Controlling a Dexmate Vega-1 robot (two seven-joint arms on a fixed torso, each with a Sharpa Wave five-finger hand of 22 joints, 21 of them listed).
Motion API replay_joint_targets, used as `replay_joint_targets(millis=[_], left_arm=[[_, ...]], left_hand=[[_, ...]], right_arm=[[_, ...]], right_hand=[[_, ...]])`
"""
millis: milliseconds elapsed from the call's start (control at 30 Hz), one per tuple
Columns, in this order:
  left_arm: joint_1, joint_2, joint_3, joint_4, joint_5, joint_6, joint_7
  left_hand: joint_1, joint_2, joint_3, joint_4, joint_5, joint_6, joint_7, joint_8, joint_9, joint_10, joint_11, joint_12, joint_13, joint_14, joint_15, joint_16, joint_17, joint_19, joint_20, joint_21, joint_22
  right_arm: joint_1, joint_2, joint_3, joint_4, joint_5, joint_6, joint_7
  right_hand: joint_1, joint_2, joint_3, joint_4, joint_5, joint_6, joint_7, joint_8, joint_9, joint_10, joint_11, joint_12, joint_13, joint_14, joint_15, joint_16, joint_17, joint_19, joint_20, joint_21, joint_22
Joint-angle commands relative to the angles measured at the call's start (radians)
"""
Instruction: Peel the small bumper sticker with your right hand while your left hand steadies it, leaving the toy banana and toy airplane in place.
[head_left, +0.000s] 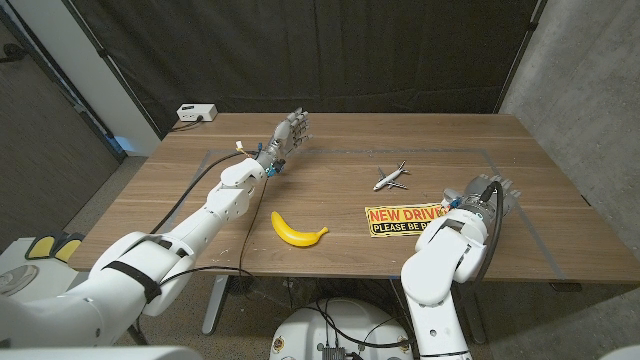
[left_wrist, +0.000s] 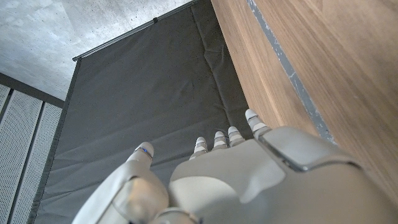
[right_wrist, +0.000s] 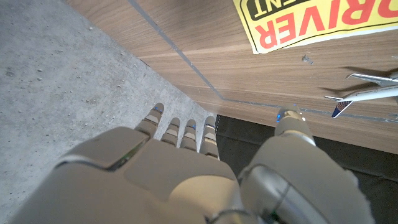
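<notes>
Across table front, sticker (head_left: 404, 219), seemingly flat.

Head view: high, looking down over whole tabletop (head_left: 330, 240). Wrist views: close behind each hand, turned. Right wrist shares bumper sticker (right_wrist: 323, 22) and toy airplane (right_wrist: 367, 93).

Wooden table (head_left: 330, 135), brown plank top with a thin taped rectangle outline (head_left: 215, 152) marked on it. Lying on it: a yellow toy banana (head_left: 298, 231) near the front edge, left of centre; a yellow and black bumper sticker (head_left: 402, 220) with red letters, flat, just right of the banana; a small white toy airplane (head_left: 391, 177) behind the sticker, apart from it. White box (head_left: 196, 113) with a cable sits at the far left corner.
</notes>
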Motion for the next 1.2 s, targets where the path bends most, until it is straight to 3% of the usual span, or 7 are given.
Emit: replay_joint_targets(millis=[33, 367, 967, 1100, 1200], left_arm=[[-0.007, -0.004, 0.005, 0.006, 0.005, 0.004, 0.003], [-0.005, -0.003, 0.005, -0.001, 0.006, 0.008, 0.008], [-0.002, 0.001, 0.006, -0.009, 0.006, 0.016, 0.011], [-0.001, 0.004, 0.006, -0.015, 0.006, 0.018, 0.012], [0.001, 0.006, 0.006, -0.018, 0.006, 0.02, 0.012]], left_hand=[[-0.001, 0.027, 0.006, -0.003, 0.004, 0.003, 0.001, 0.006, 0.005, 0.0, -0.002, -0.002, 0.002, -0.008, 0.008, 0.0, 0.002, -0.001, -0.001, -0.007, 0.004], [-0.001, 0.027, 0.006, -0.003, 0.004, 0.003, 0.001, 0.006, 0.005, -0.002, 0.0, -0.003, 0.002, -0.008, 0.008, 0.0, 0.002, -0.001, 0.0, -0.008, 0.004], [-0.001, 0.027, 0.006, -0.003, 0.004, 0.003, 0.001, 0.006, 0.005, -0.002, -0.002, -0.003, 0.002, -0.008, 0.008, -0.001, 0.002, 0.0, 0.0, -0.011, 0.004], [-0.001, 0.027, 0.006, -0.003, 0.004, 0.003, 0.002, 0.005, 0.005, -0.001, -0.001, -0.003, 0.002, -0.008, 0.008, -0.001, 0.002, 0.001, -0.001, -0.011, 0.004], [-0.001, 0.027, 0.006, -0.003, 0.004, 0.003, 0.002, 0.006, 0.005, -0.001, 0.0, -0.003, 0.002, -0.007, 0.009, -0.001, 0.002, 0.0, -0.001, -0.012, 0.004]], right_arm=[[0.021, 0.02, 0.02, 0.003, -0.042, 0.029, 0.101], [0.036, 0.038, 0.037, 0.025, -0.066, 0.026, 0.146], [0.059, 0.03, 0.05, 0.028, -0.06, 0.064, 0.248], [0.069, 0.023, 0.053, 0.031, -0.049, 0.07, 0.274], [0.088, 0.029, 0.067, 0.043, -0.058, 0.079, 0.327]], right_hand=[[0.005, -0.002, -0.006, -0.001, 0.009, 0.013, -0.002, 0.007, 0.005, 0.009, -0.005, 0.004, 0.004, 0.002, 0.001, 0.006, 0.001, 0.004, -0.001, 0.007, 0.001], [0.024, -0.013, -0.013, -0.008, 0.018, 0.014, -0.014, 0.004, 0.006, 0.011, -0.015, 0.003, 0.004, 0.013, -0.016, 0.008, 0.0, 0.026, -0.024, 0.014, 0.001], [0.043, -0.031, -0.026, -0.012, 0.03, 0.022, -0.019, 0.004, 0.006, 0.008, -0.015, 0.001, 0.005, 0.006, -0.015, 0.004, 0.001, 0.024, -0.027, 0.011, 0.001], [0.055, -0.032, -0.029, -0.013, 0.037, 0.02, -0.02, 0.001, 0.006, 0.007, -0.013, 0.0, 0.005, 0.014, -0.018, 0.006, 0.001, 0.035, -0.051, 0.015, 0.001], [0.061, -0.032, -0.032, -0.011, 0.041, 0.019, -0.016, 0.0, 0.007, 0.011, -0.01, 0.001, 0.005, 0.031, -0.022, 0.012, 0.002, 0.049, -0.054, 0.019, 0.001]])
